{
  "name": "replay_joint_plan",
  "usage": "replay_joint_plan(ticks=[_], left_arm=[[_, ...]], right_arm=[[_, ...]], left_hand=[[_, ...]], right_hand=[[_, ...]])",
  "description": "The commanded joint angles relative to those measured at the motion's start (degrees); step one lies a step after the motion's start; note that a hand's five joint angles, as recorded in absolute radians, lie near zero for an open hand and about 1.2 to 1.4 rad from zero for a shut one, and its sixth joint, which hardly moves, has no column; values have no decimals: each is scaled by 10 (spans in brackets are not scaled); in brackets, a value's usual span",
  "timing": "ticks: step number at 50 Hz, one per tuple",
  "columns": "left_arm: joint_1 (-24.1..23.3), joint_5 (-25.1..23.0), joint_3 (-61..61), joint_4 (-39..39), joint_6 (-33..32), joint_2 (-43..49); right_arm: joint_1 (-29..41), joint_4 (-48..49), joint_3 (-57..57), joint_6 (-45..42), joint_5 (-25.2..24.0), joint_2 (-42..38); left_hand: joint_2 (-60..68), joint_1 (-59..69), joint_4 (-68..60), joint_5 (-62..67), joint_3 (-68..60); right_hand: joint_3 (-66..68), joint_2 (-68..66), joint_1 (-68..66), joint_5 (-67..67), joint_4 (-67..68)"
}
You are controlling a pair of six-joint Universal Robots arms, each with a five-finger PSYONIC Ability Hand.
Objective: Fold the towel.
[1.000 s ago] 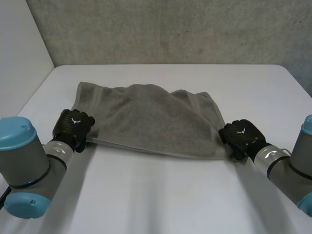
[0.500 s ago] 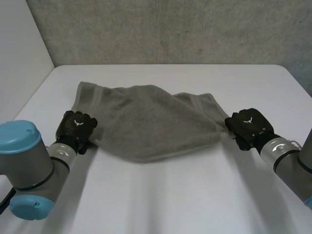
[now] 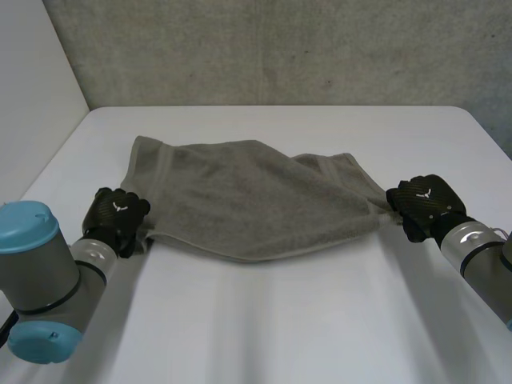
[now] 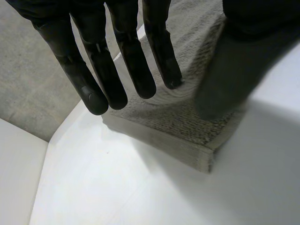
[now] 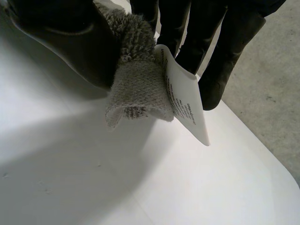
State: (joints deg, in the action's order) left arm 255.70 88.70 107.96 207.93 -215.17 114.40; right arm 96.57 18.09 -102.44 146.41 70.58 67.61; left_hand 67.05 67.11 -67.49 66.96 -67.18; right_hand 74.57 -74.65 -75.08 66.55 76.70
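Grey terry towel (image 3: 248,192) lies stretched across the white table (image 3: 264,320). Its long axis runs from the left hand (image 3: 118,218) to the right hand (image 3: 424,204). Since half a second ago the right hand has drawn outward, away from the left one, and the left hand has slipped a little back toward the robot. The sag in the towel's near edge has flattened, and the cloth is pulled longer between the two hands.

The left hand sits at the towel's near corner. In its wrist view its fingers (image 4: 133,70) are straight and spread above that corner, with the thumb (image 4: 234,75) over the cloth beside them. Nothing is curled round the towel, and the layered corner lies flat on the table under the fingertips.

The right hand pinches the opposite end. There the cloth is gathered to a narrow point between its thumb (image 5: 70,42) and fingers (image 5: 220,56), and a white printed label (image 5: 185,101) sticks out at the fingertips.

Beyond the left hand, the towel's far corner lies flat on the table.
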Motion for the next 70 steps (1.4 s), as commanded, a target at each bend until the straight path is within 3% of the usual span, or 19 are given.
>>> replay_joint_plan(ticks=[1, 8, 10, 11, 12, 13, 15, 18, 29, 36, 47, 54, 64, 66, 68, 69, 70], left_arm=[[9, -1, -28, 0, -1, 4], [8, -1, -27, -7, -1, -1], [-4, -6, -14, -20, 4, -8], [-4, -6, -14, -20, 4, -8], [-10, -13, -5, -30, 4, -18], [-10, -13, -5, -30, 4, -18], [-15, -29, 9, -50, 4, -43], [-14, -54, 13, -66, 16, -51], [-13, -72, -17, -60, 87, -12], [-17, -64, -52, -44, 89, 28], [-17, -9, -113, -31, 88, 86], [-7, 56, -127, -22, 80, 94], [14, 56, -103, -25, 80, 61], [16, 53, -94, -25, 80, 47], [17, 37, -79, -25, 80, 27], [17, 37, -79, -25, 80, 27], [16, 23, -73, -25, 79, 21]], right_arm=[[0, -1, 1, -2, 1, 8], [2, -2, -4, 4, 1, 23], [4, -2, -6, 3, 1, 23], [4, -2, -6, 3, 1, 23], [5, -2, -6, 3, 0, 19], [5, -2, -6, 3, 0, 19], [4, -2, -6, 2, 0, 16], [4, -2, -6, 0, 0, 16], [6, -4, -7, -1, 0, 13], [5, -3, -10, -2, 0, 13], [6, -3, -12, -4, -1, 12], [5, -3, -12, -4, -1, 12], [0, -3, -9, -4, 1, 12], [0, -3, -9, -3, 1, 12], [0, -3, -9, -2, 1, 13], [0, -3, -9, -2, 1, 13], [0, -4, -9, -1, 1, 15]], left_hand=[[129, 129, -125, 30, -128], [79, 79, -75, -20, -78], [-110, -110, 114, -209, 111], [-111, -111, 115, -210, 112], [-286, -286, 290, -385, 287], [-287, -288, 292, -387, 289], [-422, -422, 426, -521, 423], [-452, -453, 457, -551, 454], [-442, -443, 447, -541, 444], [-412, -412, 416, -511, 413], [-330, -330, 334, -429, 331], [-298, -298, 302, -397, 299], [-269, -269, 273, -368, 270], [-242, -243, 246, -341, 243], [-97, -97, 101, -196, 98], [-96, -96, 100, -195, 97], [13, 12, -8, -87, -11]], right_hand=[[54, -54, -49, 35, 33], [54, -54, -49, 35, 33], [54, -54, -49, 35, 33], [54, -54, -49, 35, 33], [54, -54, -49, 35, 33], [54, -54, -49, 35, 33], [54, -54, -49, 35, 33], [54, -54, -49, 35, 33], [54, -54, -49, 35, 33], [54, -54, -49, 35, 33], [54, -54, -49, 35, 33], [54, -54, -49, 35, 33], [54, -54, -49, 35, 33], [54, -54, -49, 35, 33], [54, -54, -49, 35, 33], [54, -54, -49, 35, 33], [54, -54, -49, 35, 33]])
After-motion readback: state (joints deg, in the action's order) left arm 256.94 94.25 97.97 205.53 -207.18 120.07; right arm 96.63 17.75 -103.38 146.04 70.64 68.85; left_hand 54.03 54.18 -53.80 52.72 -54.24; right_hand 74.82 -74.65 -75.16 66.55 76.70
